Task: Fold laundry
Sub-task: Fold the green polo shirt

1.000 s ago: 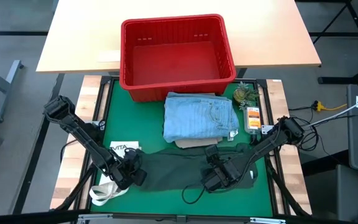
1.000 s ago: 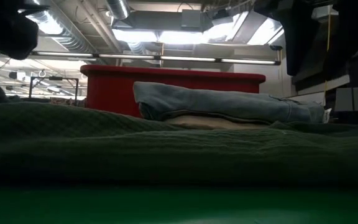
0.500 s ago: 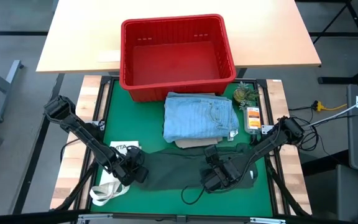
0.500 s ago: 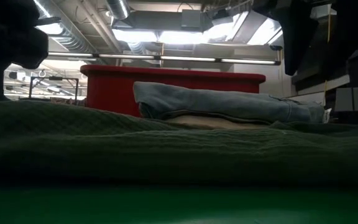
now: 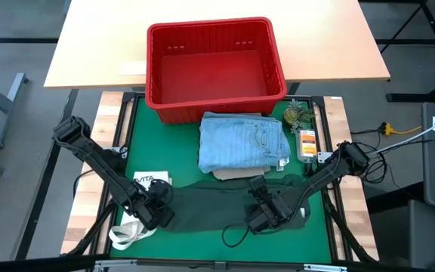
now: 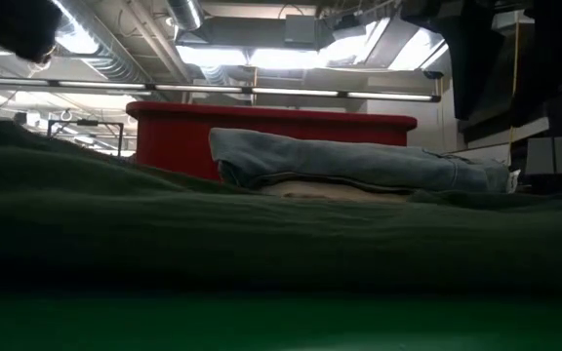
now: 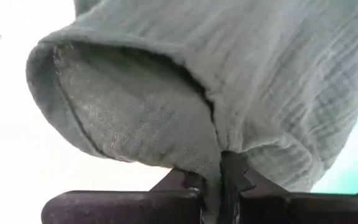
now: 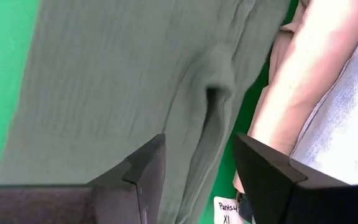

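1. Only in the left wrist view is the left gripper [image 7: 219, 177] being shown pinching a hem of the green-grey cloth [image 7: 229, 81] between closed jaws.
2. The cloth [image 5: 217, 208], crinkled and spread flat, is lying between both grippers; the right gripper [image 8: 197, 168] is being held spread over it.
3. A second earlier, the left jaws were being held spread.

Two dark jointed arms, black cables, matte black fingers [image 8: 266, 171]

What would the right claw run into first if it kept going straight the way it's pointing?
Most likely the dark green-grey garment: the open right claw straddles a raised fold of it. Past that lies the beige piece, though depth is hard to judge.
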You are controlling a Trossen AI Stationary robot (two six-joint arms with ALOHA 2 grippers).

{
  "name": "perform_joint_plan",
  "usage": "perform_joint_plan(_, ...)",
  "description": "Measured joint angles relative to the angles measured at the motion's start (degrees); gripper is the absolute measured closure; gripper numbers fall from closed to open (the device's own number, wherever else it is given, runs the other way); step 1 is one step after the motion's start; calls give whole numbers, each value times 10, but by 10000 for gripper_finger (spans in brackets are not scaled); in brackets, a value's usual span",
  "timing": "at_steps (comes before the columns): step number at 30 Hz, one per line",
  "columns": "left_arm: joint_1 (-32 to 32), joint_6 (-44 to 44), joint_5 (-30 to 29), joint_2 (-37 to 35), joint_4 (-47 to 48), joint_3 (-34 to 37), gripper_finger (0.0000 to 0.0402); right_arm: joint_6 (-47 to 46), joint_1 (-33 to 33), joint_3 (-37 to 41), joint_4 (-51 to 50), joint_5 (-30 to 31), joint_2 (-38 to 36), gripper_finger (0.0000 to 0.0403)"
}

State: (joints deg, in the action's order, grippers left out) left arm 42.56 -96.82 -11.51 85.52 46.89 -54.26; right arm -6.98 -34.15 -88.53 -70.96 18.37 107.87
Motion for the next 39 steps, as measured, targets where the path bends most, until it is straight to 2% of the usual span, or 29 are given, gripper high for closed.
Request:
perform_joint_plan(5, 21, -6, 7, 0, 119, -72, 399, 0, 0, 0, -9, -16, 0, 217)
perform_joint_plan(11, 47, -46, 7, 0, 212, -135, 400, 0, -21, 0, -14, -5, -4, 217)
perform_joint_plan(18, 60, -61, -22, 0, 219, -181, 400, -18, -65, 0, -18, 19, -40, 217)
perform_joint_plan(21, 60, -57, -58, 0, 216, -200, 400, -30, -81, 0, -22, 41, -61, 217)
perform_joint_plan(25, 50, -33, -100, 0, 193, -221, 400, -50, -96, 0, -22, 69, -84, 217)
perform_joint_plan(29, 31, 15, -155, 0, 128, -225, 399, -62, -103, 0, -21, 80, -93, 217)
perform_joint_plan(39, -50, 211, -180, 0, -59, -225, 399, -63, -101, 0, -21, 81, -94, 217)
